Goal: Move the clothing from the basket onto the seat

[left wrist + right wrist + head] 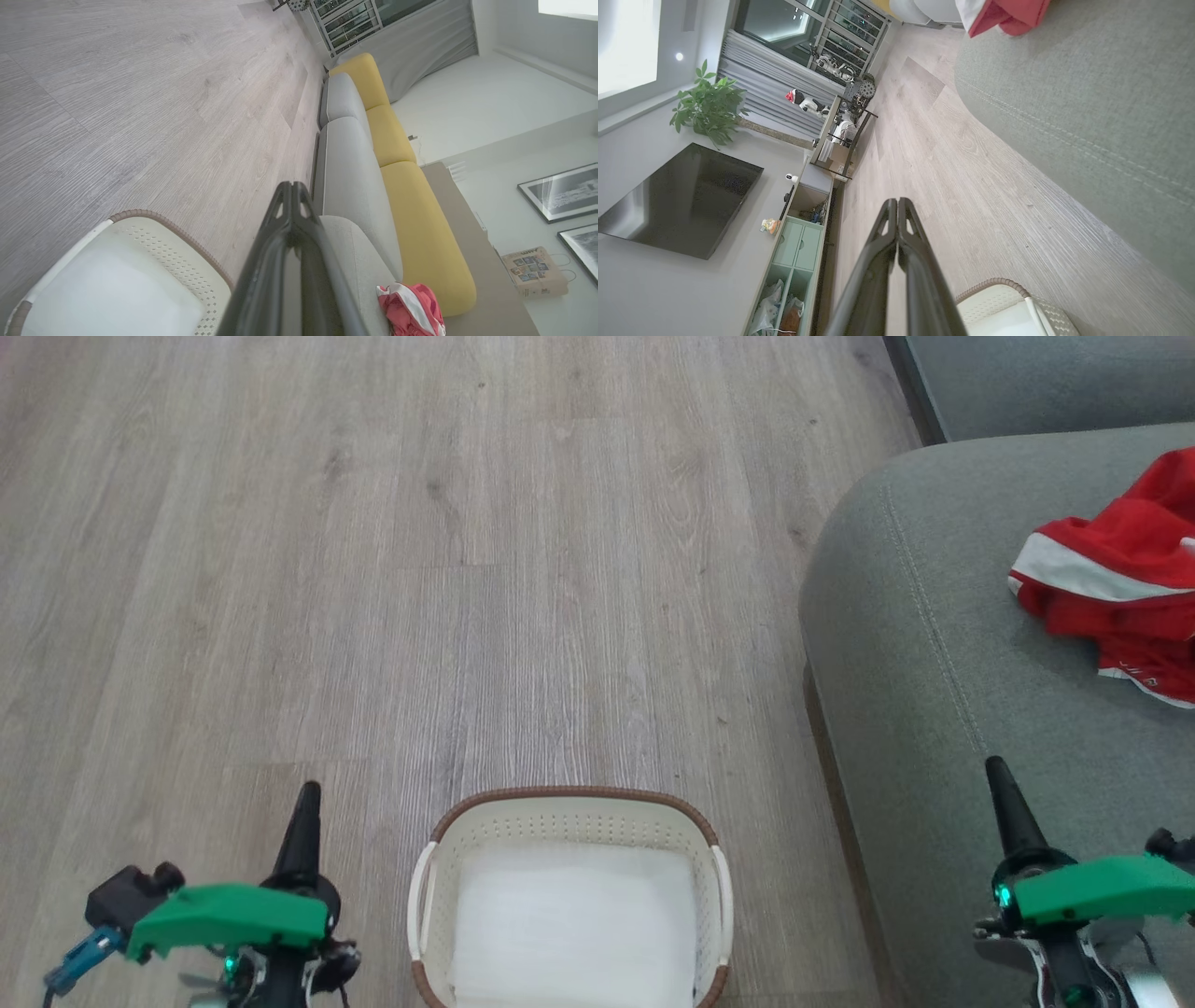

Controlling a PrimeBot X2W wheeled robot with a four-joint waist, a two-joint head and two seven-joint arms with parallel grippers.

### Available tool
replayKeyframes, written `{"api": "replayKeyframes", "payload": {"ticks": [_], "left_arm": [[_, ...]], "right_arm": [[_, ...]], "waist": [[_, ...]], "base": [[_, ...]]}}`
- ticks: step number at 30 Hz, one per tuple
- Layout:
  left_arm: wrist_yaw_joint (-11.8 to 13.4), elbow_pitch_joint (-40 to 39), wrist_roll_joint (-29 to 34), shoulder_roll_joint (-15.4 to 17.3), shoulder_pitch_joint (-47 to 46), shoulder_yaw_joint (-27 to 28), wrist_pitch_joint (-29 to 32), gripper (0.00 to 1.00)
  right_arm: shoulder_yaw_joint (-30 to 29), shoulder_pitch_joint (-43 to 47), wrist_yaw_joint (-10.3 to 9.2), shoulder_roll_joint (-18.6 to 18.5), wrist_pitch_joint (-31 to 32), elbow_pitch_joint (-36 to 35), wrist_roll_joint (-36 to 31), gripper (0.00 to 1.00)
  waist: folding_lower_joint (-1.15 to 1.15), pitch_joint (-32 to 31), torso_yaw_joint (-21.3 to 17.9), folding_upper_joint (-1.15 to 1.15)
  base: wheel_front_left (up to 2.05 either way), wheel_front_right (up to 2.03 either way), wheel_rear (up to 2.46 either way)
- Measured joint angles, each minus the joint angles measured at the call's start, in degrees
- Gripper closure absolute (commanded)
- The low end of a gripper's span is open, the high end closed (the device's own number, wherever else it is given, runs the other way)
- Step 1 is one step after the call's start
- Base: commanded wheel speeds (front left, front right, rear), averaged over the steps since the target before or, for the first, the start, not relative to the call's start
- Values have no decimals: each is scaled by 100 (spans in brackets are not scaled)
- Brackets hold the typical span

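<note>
The white perforated basket point(569, 821) with a brown rim stands on the floor at the bottom centre, with a flat white sheet point(574, 924) lying inside it. Red clothing point(1120, 583) with white stripes lies bunched on the grey-green seat point(934, 644) at the right. To the left of the basket, my left gripper point(306, 795) is shut and empty. Over the seat's front part, my right gripper point(997, 767) is shut and empty too. The wrist views show the basket point(154, 233) point(994, 294), the clothing point(411, 308) point(1008, 16) and each gripper point(292, 186) point(897, 203) with fingers pressed together.
Pale wood floor point(420, 569) spreads ahead and to the left. A second grey cushion point(1046, 378) sits beyond the seat. The left wrist view shows a long sofa with yellow backrests point(397, 186). A TV point(682, 200), a plant point(710, 107) and a low cabinet point(798, 242) line the far wall.
</note>
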Motion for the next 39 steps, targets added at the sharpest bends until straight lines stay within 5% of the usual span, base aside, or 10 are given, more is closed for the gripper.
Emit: {"api": "replayKeyframes", "payload": {"ticks": [39], "left_arm": [[-302, 31, -2399, -4, -138, 622, 636, 100]], "right_arm": [[-444, -257, 0, 369, 631, 212, 2008, 100]], "waist": [[0, -18, 65, 0]], "base": [[0, 0, 0]]}}
